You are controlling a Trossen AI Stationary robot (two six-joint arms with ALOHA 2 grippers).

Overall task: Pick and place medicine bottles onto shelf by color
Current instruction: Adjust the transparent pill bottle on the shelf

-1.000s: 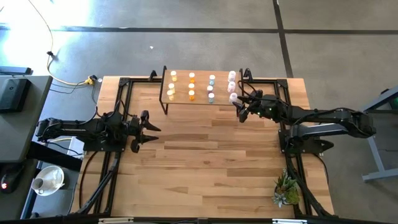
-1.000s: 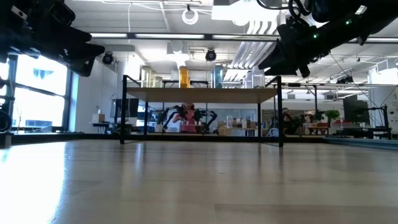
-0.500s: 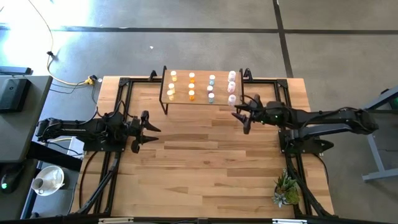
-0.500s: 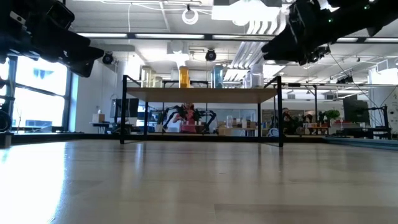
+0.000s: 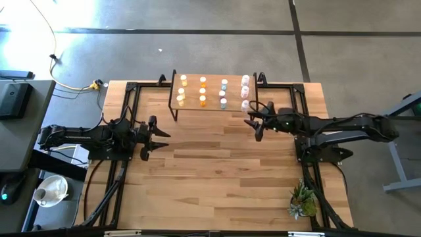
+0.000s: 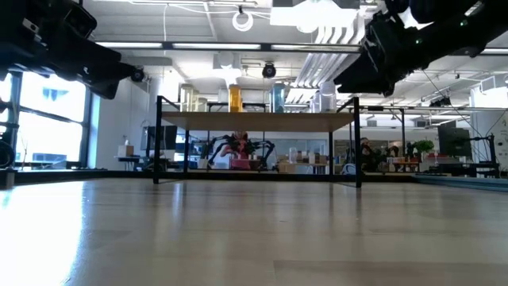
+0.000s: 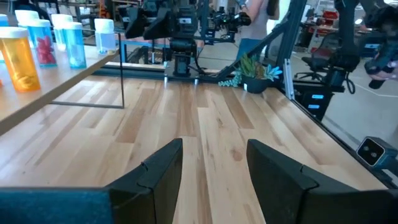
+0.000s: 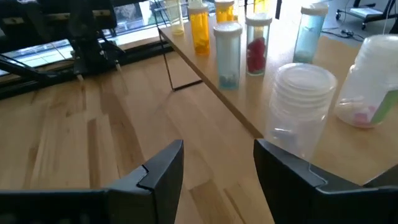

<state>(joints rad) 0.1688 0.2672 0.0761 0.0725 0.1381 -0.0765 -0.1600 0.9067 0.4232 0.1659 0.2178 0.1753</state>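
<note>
I see the bottles (image 5: 212, 91) standing in four columns on the shelf (image 5: 212, 107) at the far middle of the table (image 5: 217, 171): yellowish ones on the left, then orange, then bluish-white, then pale pink on the right end. The pink column sits close to the shelf's right edge, and its nearest bottle (image 5: 245, 104) is close to the near edge too. The shelf's near edge has bare board in front of the other columns. The whole near half of the table is open wood, with only a small plant (image 5: 302, 200) at the near right corner.

My right gripper (image 5: 253, 122) hangs just off the shelf's near right corner, slightly nearer than the closest pink bottle and not touching it. In the right wrist view its fingers (image 8: 163, 171) stand apart with nothing between them; a clear, white-capped bottle (image 8: 300, 109) stands just ahead of them at the shelf edge, with another (image 8: 373, 81) beside it.

My left gripper (image 5: 155, 137) waits over the left side of the table, well apart from the shelf. Its fingers (image 7: 160, 173) are spread and hold nothing.

The bottles are small clear cylinders with white caps.
</note>
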